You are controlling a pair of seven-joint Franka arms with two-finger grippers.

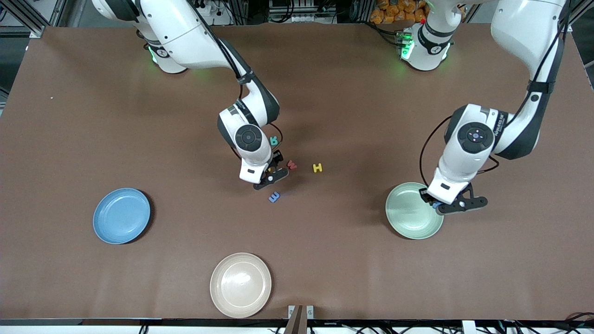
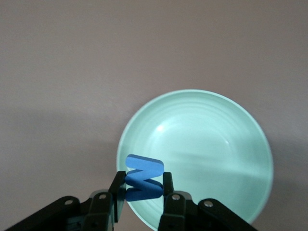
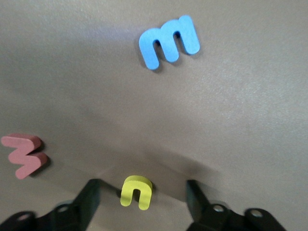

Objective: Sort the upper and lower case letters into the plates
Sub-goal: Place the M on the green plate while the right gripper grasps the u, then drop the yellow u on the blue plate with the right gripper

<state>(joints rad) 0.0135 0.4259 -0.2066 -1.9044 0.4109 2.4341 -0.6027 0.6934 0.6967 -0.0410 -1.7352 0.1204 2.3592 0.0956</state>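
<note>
Mint green plate [image 1: 408,218]: bare; my left gripper [image 2: 144,192] pinches a blue letter [image 2: 143,178] over its rim. My right gripper [image 3: 139,202] spread around yellow letter [image 3: 136,191]. Sky blue plate [image 1: 121,215]: bare.

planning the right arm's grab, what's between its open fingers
A small yellow letter lies on the table between the right gripper's fingers, shown in the right wrist view; they are apart and not yet touching it.

- Right gripper [image 3: 139,195] down at the table [image 3: 72,72], fingers [image 3: 89,197] spread either side of the yellow u [image 3: 136,191].
- Blue m [image 3: 169,42] and red w [image 3: 24,155] lie apart.
</note>
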